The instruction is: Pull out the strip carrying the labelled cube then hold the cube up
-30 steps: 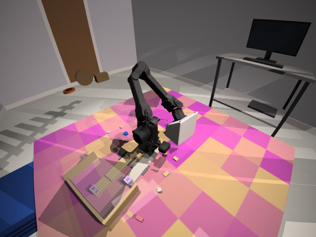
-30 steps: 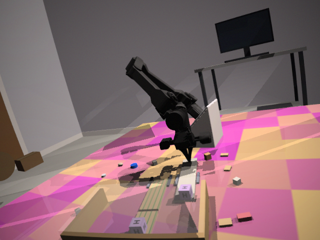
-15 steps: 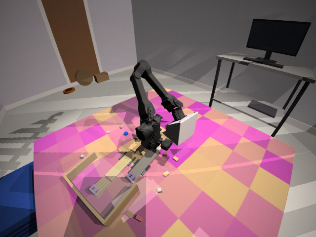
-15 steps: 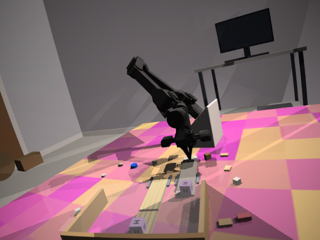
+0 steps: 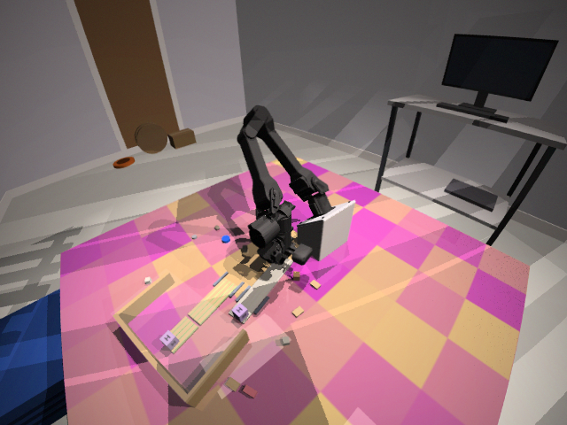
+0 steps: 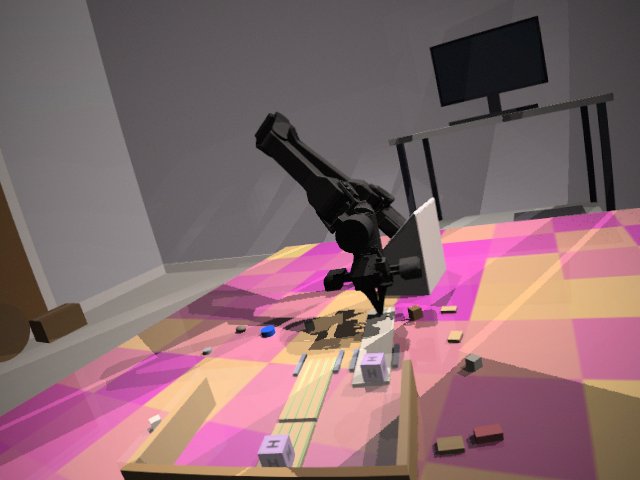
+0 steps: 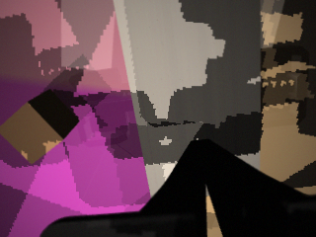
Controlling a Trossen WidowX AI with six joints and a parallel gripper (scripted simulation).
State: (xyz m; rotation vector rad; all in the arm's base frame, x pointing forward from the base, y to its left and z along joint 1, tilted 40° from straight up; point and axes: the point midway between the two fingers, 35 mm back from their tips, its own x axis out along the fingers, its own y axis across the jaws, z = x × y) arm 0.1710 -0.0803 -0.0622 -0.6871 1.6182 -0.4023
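Our black parallel-jaw gripper [image 6: 379, 308] is clenched, tips pressed onto the plain grey unbroken strip [image 6: 376, 338]; the lilac H-marked cube [image 6: 374, 367] sits on that strip.

Labelled cube [image 5: 240, 311] on grey strip [image 5: 260, 290]: open above, rails just beside. Wooden frame wall [image 5: 214, 366] near its outer side. Small brown block [image 5: 296, 274] beside end effector [image 5: 280, 269].

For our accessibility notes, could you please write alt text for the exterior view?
A black robot arm presses its shut gripper onto the far end of a grey strip carrying a lilac cube marked H. Beside it lies a striped tan strip, broken by a gap, with a second H cube inside a low wooden frame.
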